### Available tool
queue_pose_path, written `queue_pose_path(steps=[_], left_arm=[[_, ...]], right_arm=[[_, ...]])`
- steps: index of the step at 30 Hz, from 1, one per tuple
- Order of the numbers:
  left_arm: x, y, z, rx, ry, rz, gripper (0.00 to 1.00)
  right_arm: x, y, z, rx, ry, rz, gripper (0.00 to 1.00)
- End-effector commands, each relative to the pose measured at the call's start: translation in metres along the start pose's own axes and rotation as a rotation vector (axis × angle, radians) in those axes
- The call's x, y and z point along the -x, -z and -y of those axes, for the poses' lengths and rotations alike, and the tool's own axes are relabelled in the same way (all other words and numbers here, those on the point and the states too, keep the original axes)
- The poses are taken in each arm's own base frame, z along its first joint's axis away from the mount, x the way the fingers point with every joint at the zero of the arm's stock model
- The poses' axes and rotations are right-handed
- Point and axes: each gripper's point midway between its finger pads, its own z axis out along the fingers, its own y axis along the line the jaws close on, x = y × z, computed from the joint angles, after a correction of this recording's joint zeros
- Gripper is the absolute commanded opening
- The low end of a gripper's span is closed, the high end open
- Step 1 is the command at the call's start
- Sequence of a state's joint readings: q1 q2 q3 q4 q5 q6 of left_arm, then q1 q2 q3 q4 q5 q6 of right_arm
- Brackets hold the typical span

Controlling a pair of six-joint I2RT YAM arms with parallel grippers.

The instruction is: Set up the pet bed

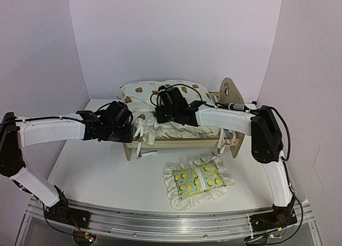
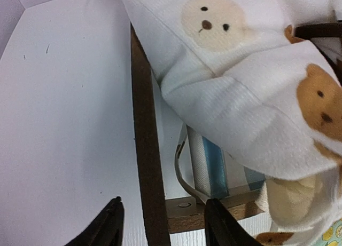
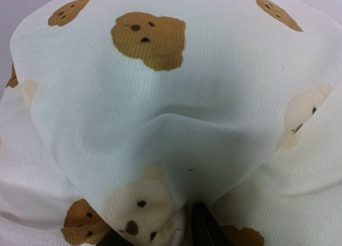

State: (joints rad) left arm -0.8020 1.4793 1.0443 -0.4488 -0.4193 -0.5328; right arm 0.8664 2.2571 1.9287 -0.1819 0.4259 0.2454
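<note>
The pet bed is being shown at the middle of the table. Its long axis runs left to right across the top view, with the headboard at the right end. A bear-print blanket is being carried on it, bunched up rather than flat.

The left pincer is being held at the bed's left end, so it is the one nearer the frame. In its wrist view the fingers are being kept about half apart on either side of a wooden rail. A gap shows on each side, so nothing is being gripped.

The right pincer is being held over the middle of the bed, down on the blanket. Cloth is lying against its fingertips, but whether it is being pinched cannot be told.

A lemon-print pillow is lying apart on the table, nearer the arms. The coming move is judged to turn on the blanket being spread along the bed's length.
</note>
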Motion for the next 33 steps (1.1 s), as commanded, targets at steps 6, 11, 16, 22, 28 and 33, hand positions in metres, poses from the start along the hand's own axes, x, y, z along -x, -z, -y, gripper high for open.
queue_pose_path(steps=[6,11,16,22,28,33], left_arm=[[0.0,-0.015,0.01,-0.049,-0.006,-0.001,0.07],[0.012,-0.011,0.013,-0.055,-0.001,0.024,0.0],[0.034,-0.003,0.016,-0.043,-0.006,0.055,0.0],[0.057,0.001,0.022,-0.039,-0.016,0.089,0.0],[0.079,0.007,0.022,-0.039,-0.02,0.129,0.0],[0.099,0.014,0.017,-0.038,-0.02,0.159,0.0]], right_arm=[[0.035,0.068,0.01,0.041,-0.009,0.049,0.57],[0.026,0.106,0.016,0.095,-0.012,0.029,0.68],[0.001,0.151,0.007,0.247,-0.009,-0.009,0.69],[-0.058,0.192,-0.027,0.496,0.035,-0.036,0.65],[-0.124,0.187,-0.063,0.653,0.165,0.003,0.63],[-0.153,0.148,-0.077,0.668,0.195,0.046,0.62]])
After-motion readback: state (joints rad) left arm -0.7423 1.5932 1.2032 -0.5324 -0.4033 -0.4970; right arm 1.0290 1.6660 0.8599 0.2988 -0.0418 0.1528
